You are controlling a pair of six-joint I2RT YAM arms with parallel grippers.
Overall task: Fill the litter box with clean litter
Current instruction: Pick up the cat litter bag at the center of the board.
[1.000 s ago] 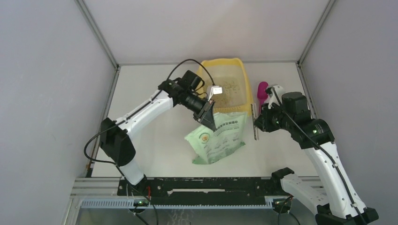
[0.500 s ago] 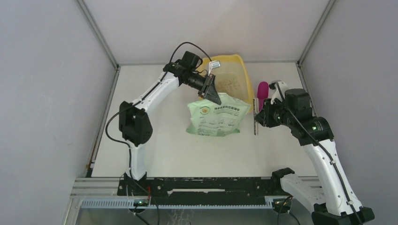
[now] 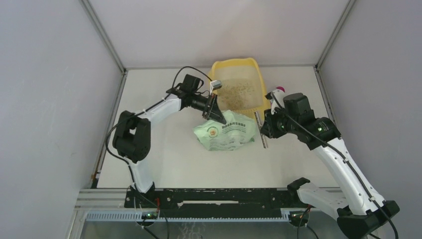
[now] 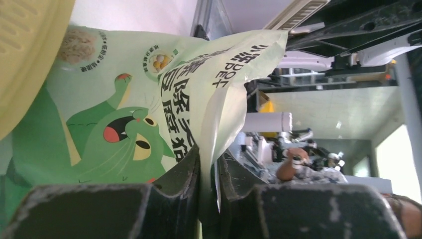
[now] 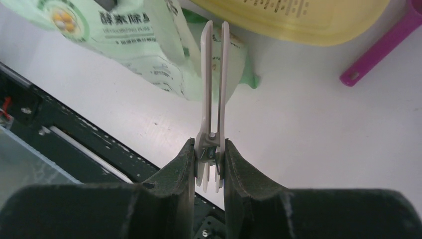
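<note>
The yellow litter box (image 3: 255, 69) stands at the back of the table, with a speckled layer of beige clean litter (image 3: 238, 92) inside. A light green printed bag (image 3: 229, 133) lies just in front of it. My left gripper (image 3: 217, 116) is shut on the bag's upper edge. In the left wrist view the bag's folded edge (image 4: 219, 99) runs down between the fingers of that gripper (image 4: 208, 155). My right gripper (image 3: 266, 127) is shut on a long white clip (image 3: 263, 142), right of the bag. The clip (image 5: 214, 74) points from that gripper (image 5: 209, 149) toward the bag (image 5: 134, 40).
A magenta scoop (image 3: 280, 89) lies right of the litter box, mostly behind the right arm; its handle (image 5: 383, 45) shows in the right wrist view beside the box's rim (image 5: 298, 20). Grey walls close in the table. A black rail (image 3: 214, 196) runs along the near edge.
The left arm has swung back, and the bag now lies flatter in front of the box. The right gripper moved left with the clip, closer to the bag.
</note>
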